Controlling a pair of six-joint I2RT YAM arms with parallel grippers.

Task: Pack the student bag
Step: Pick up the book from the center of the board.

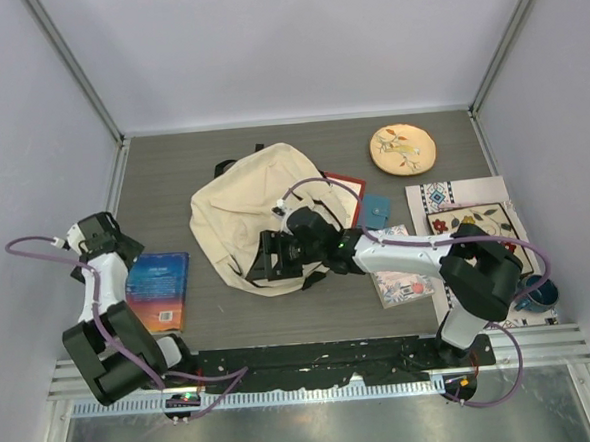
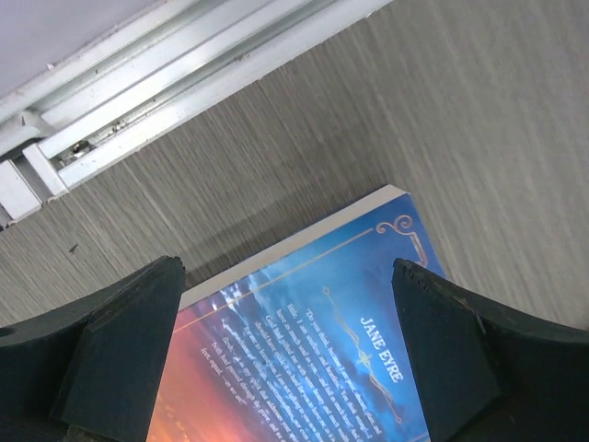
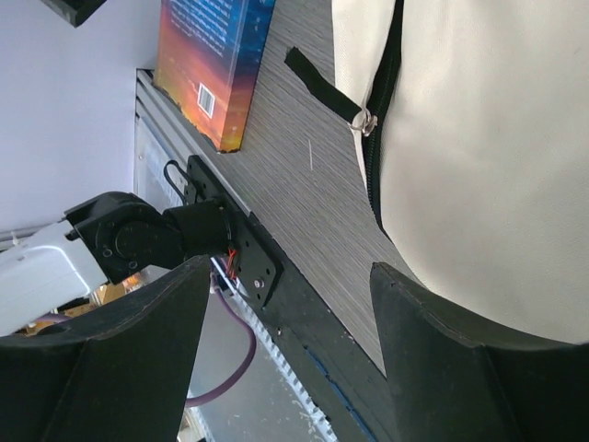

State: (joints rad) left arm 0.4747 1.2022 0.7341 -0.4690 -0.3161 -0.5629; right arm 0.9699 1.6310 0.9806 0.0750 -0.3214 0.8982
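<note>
Beside the near edge of the bag [image 1: 259, 198], which is lying flat in the middle of the table [image 1: 172, 168], the right gripper [image 3: 287, 267] is being held low. Its jaws are parted and nothing is being gripped, probably so that the zipper [image 3: 380, 138] can be reached first. To the left of the bag, well apart from it, a blue book [image 2: 322, 341] is being covered from above by the left gripper [image 2: 287, 267], which is spread wide and empty, apparently in readiness for picking the book up. Whether the book is being touched cannot be told.
</note>
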